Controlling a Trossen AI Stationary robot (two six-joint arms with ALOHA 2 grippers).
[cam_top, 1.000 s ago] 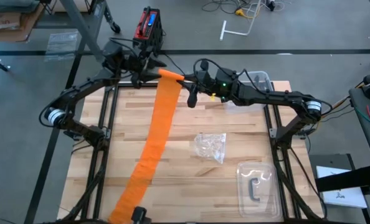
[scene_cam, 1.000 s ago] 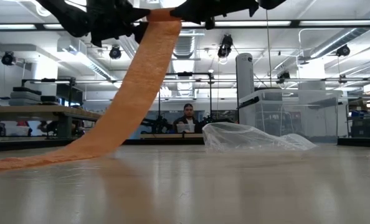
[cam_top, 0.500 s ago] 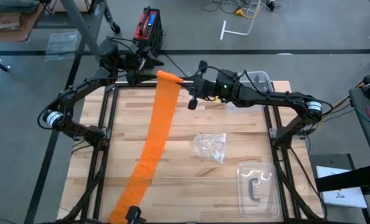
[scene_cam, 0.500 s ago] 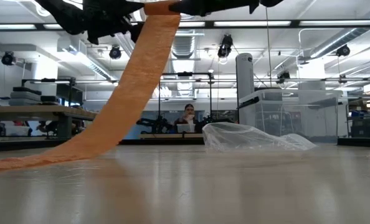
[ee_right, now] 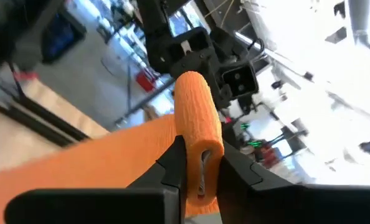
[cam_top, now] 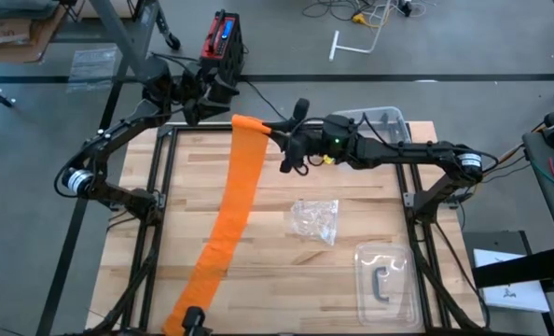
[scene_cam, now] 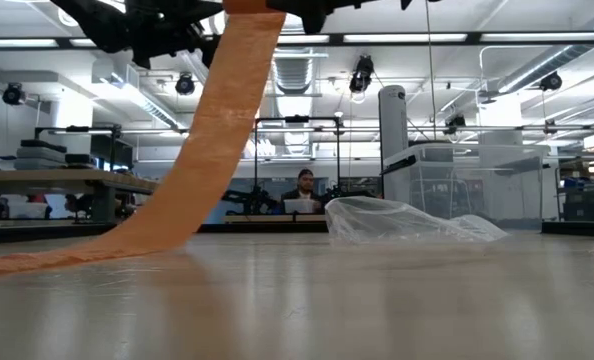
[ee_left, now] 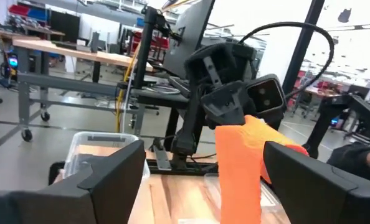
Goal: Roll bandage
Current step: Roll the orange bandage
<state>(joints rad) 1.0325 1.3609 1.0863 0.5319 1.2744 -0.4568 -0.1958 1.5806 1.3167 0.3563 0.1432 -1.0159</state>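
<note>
The bandage (cam_top: 232,205) is a long orange strip. Its far end is wound into a small roll (ee_right: 196,112), which is raised above the far middle of the table. From there the strip slopes down (scene_cam: 212,130), and its near part lies flat on the table (cam_top: 198,280) toward the near left. My right gripper (cam_top: 270,132) is shut on the roll. My left gripper (cam_top: 214,94) stands open just left of the roll and beyond it, touching nothing. In the left wrist view its fingers (ee_left: 113,180) frame the roll (ee_left: 247,140) from a distance. My right gripper pinches the roll (ee_right: 200,155) between its two fingers (ee_right: 172,165), across the roll's width. The fingers come in level from the table's right. The roll's free end sticks out past the fingertips. The roll is lifted clear, and the strip trails from it down to the table.
A crumpled clear plastic wrapper (cam_top: 316,220) lies right of the strip. A clear tray with a dark clip (cam_top: 386,280) sits at the near right, and a clear box (cam_top: 381,119) at the far right. A red and black device (cam_top: 223,37) stands beyond the far edge.
My right gripper has rolled about its own axis and shifted a little toward the table's near side with the roll. My left gripper has drawn back from the roll toward the far left. The strip's raised end has followed; its near part has stayed flat on the table.
</note>
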